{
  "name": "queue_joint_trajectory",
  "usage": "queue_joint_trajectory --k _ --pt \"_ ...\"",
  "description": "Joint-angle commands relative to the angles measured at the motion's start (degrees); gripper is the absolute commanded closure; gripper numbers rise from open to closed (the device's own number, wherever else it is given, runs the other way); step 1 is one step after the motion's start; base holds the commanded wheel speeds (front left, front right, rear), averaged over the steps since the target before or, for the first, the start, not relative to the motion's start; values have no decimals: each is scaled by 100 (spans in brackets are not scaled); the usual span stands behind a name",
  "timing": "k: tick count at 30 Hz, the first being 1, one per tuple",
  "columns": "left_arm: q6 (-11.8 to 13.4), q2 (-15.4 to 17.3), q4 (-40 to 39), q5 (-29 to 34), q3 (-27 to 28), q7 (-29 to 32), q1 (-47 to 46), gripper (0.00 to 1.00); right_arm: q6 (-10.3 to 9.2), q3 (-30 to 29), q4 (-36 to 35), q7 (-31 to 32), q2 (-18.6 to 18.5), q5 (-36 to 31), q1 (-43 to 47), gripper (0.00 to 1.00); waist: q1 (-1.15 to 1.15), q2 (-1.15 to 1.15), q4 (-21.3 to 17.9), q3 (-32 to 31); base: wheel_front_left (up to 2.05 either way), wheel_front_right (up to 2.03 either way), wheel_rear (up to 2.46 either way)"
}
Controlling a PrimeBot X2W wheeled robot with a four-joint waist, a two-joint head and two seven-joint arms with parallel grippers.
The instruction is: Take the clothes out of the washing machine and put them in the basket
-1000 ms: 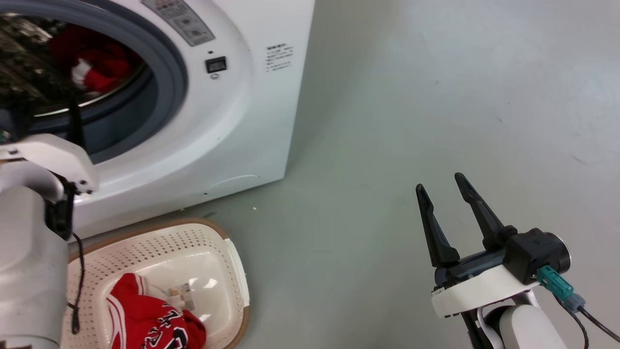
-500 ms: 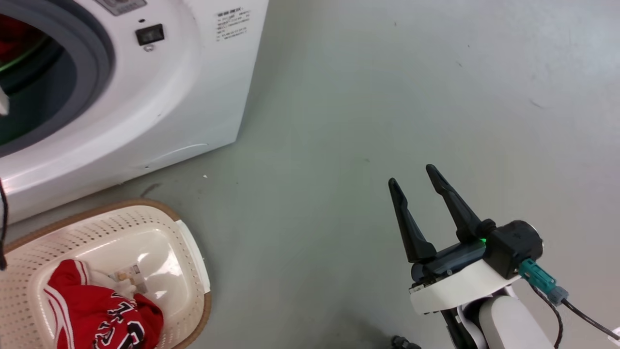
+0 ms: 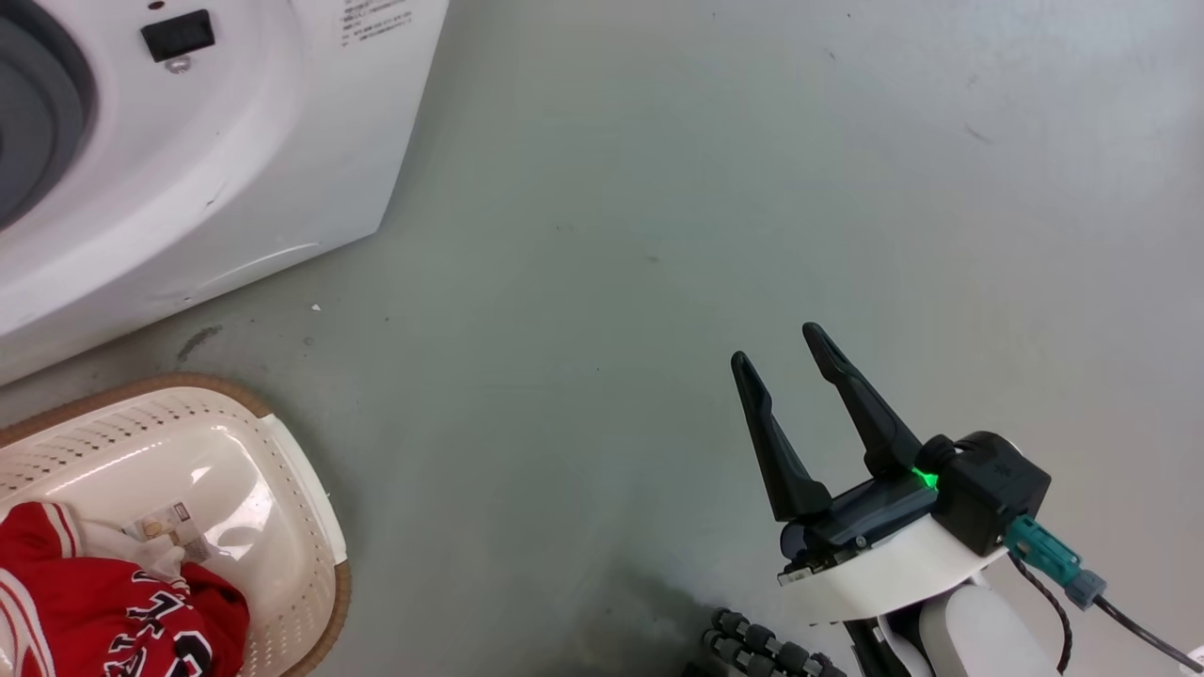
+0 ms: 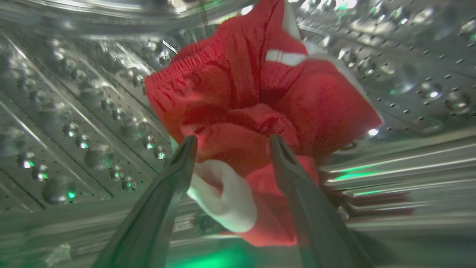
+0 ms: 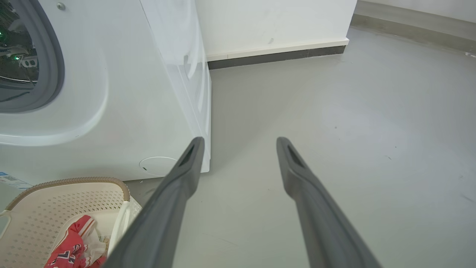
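- Where the head view is nearest, right gripper [image 3: 774, 343]: two long, dark, tapering fingers on a white collar with a black wrist block. Jaws spread wide, nothing between them. It hangs over bare floor, well apart from the basket.
- Cable plug [image 3: 1039, 550]: teal, on the side of that wrist block, with a thin black lead.
- Floor [image 3: 658, 188]: smooth grey-green, matt, faintly scuffed.
- Basket [image 3: 141, 414]: cream plastic, a rounded rectangle with walls pierced by rows of small holes and a brown rim. It stands on the floor just in front of the washer.
- Printed garment [image 3: 113, 602]: soft, crumpled red cloth with white stripes and black-and-white lettering. It lies in the basket's bottom, beside a paper label [image 3: 165, 531].
- Washer [image 3: 235, 141]: glossy white casing with a rounded front, a small black switch, and a grey rubber ring [image 5: 55, 63] round the porthole.
- Drum [image 4: 74, 111]: polished steel, dimpled and perforated, with raised ribs and green glints.
- Left gripper [image 4: 233, 137]: inside the drum, fingers parted and set either side of the red garment, not closed on it. Whether the pads touch the cloth cannot be told.
- Red garment [image 4: 238, 89]: bunched soft cloth with a gathered hem, a white band and a white cuff, lying against the drum wall.
- Wall [image 5: 275, 22]: plain white with a dark skirting strip [image 5: 279, 56], behind the washer.
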Motion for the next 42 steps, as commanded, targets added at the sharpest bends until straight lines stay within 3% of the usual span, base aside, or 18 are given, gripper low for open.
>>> queue_joint_trajectory --k 1,10,14,15,16,17,24,30,42 --pt "22 10 -5 22 -30 149 -102 0 -4 3 -62 -9 14 8 66 0 -1 0 -43 74 0 0 0" --pt "103 -49 -87 63 -249 1345 -422 0 -4 4 -181 -10 13 26 219 0 -1 0 -16 289 0 0 0" --pt "181 -18 -243 61 -302 1574 -401 0 -4 12 -190 -10 13 40 208 0 -1 0 -10 331 0 0 0" --pt "219 -14 -303 57 -300 1579 -382 9 -4 14 -195 -10 13 48 195 0 -1 0 -9 342 0 0 0" --pt "249 -10 -371 55 -302 1549 -353 59 -4 13 -201 -10 13 53 184 0 -1 0 -9 351 0 0 0" --pt "283 -4 -427 52 -303 1537 -312 100 -4 17 -204 -10 13 56 172 0 -1 0 -10 355 0 0 0" --pt "601 75 -879 51 -233 1142 -33 100 -4 41 -157 -11 13 62 74 0 -1 0 -26 313 0 0 0" --pt "810 155 -1242 27 -133 462 344 100 -4 92 -92 -11 13 75 -58 0 -1 0 -50 181 0 0 0" --pt "990 116 -1304 -228 145 -822 1434 100 -4 88 166 -10 11 -8 -248 0 -1 0 38 -505 0 0 0"
